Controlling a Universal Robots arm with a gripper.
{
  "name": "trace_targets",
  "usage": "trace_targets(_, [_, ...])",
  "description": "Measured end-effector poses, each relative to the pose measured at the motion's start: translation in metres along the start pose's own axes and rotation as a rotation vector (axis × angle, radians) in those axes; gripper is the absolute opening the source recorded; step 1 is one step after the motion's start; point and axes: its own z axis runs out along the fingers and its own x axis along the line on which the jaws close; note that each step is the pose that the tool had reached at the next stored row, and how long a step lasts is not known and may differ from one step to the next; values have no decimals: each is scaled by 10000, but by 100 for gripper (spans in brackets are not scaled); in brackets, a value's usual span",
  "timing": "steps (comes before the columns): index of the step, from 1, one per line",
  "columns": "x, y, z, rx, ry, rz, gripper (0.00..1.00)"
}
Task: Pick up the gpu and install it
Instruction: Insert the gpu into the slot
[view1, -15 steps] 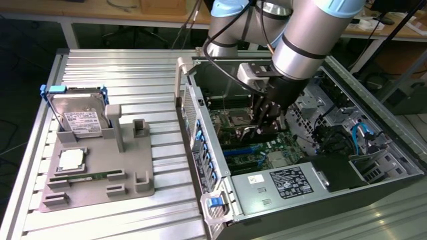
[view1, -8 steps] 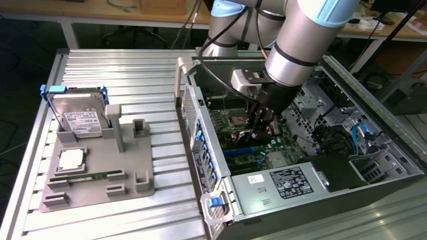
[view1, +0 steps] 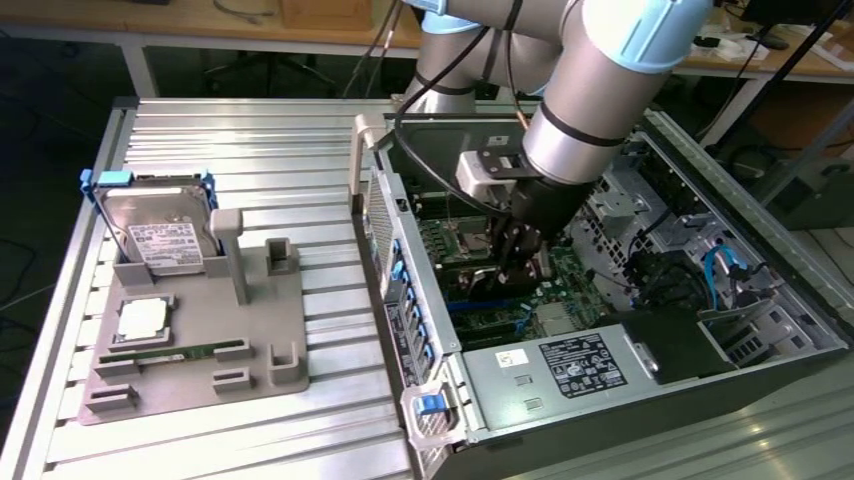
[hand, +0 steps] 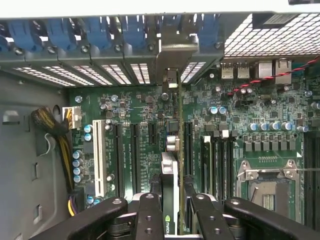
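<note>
1. Black gripper linkages cross the near edge of the wrist view, and its fingers are opening around the gpu, seen edge-on between them.
2. Most of the gpu is hidden – only a thin slice shows, standing upright over the motherboard, with a small green logo on its near edge that reads NVIDIA.
3. Whether the card's lower edge already sits in an expansion slot cannot be told; the fingers cover that spot.
4. From the exterior view, the arm reaches down into the open computer case and blocks the gripper's tips, so the gpu is barely made out there.
5. Near the case's front, the power supply carries a black label with white print – unreadable.
6. On the exterior view's left, a grey fixture tray lies on the metal table, well apart from the case.
7. A hard drive stands tilted at the tray's far end in a blue-edged bracket; its white label has print too fine to read.
8. Nearer on the tray lie a processor and a memory stick.
9. A cable bundle in the wrist view is partly hidden by the gripper.
</note>
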Motion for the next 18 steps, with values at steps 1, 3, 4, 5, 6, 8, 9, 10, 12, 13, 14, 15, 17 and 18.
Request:
trace_targets(1, [0, -1, 18, 0, 1, -1, 27])
trace_targets(3, [0, -1, 30, 1, 1, -4, 27])
trace_targets(4, [0, -2, 46, 4, 0, -5, 27])
trace_targets(5, [-1, -2, 60, 5, 1, -5, 27])
trace_targets(6, [-3, -1, 69, 7, 1, -4, 27])
trace_targets(8, [-7, -2, 80, 7, 3, -5, 27])
trace_targets(9, [-9, -1, 84, 8, 2, -5, 27])
trace_targets(10, [-10, 3, 91, 9, -1, -3, 27])
trace_targets(12, [-12, 16, 101, 7, 4, -5, 27])
trace_targets(13, [-12, 21, 104, 7, 3, -5, 27])
trace_targets(14, [-13, 25, 107, 8, 1, -5, 27])
trace_targets(15, [-13, 27, 112, 9, 0, -6, 27])
trace_targets(17, [-14, 34, 127, 7, -5, -4, 27])
trace_targets(18, [-13, 36, 136, 6, -3, -5, 27])
